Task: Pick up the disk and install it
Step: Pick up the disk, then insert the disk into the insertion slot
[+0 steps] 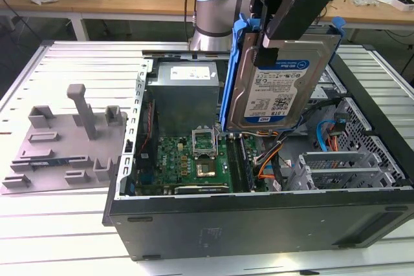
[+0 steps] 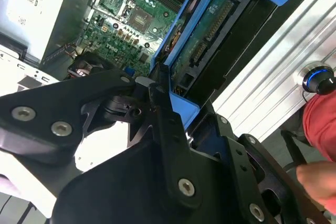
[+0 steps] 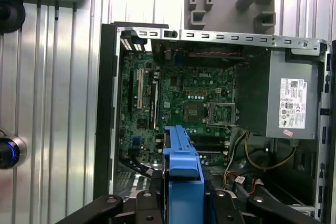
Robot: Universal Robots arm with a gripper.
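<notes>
One gripper pinches the disk by its upper edge. It hangs nearly upright above the open computer case.

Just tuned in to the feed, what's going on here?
The arm's gripper is shut on the disk, gripping it by its upper end. The disk hangs roughly upright in the air over the open computer case, beside the motherboard in the exterior view. It is not yet seated in the case.
</notes>
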